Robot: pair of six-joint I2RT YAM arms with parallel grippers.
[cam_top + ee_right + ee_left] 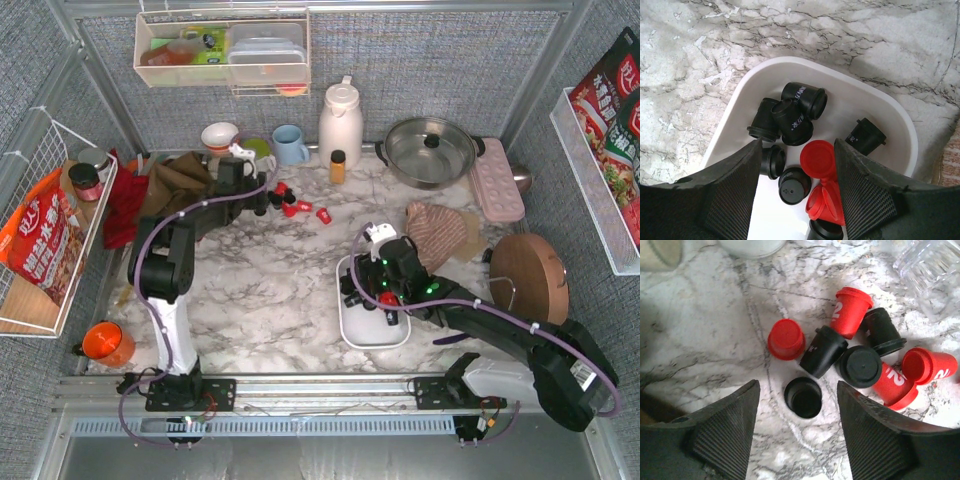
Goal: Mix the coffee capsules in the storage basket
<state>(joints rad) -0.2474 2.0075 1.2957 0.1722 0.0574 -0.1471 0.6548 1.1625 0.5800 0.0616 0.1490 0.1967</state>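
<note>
Since the table (260, 300) has loose capsules (860, 365) well apart from the basket (790, 67), mixing's incomplete. Right gripper (797, 142) hangs open over basket's mostly black ones w/ nothing held; left gripper (797, 386), also open, straddles an upright black capsule (803, 397). Risk: off-centre squeeze tips it & scatters neighbours.

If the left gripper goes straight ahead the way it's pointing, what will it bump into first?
Most likely the lone black capsule on the table, right between the open jaws of the left gripper, though depth is hard to judge.
</note>
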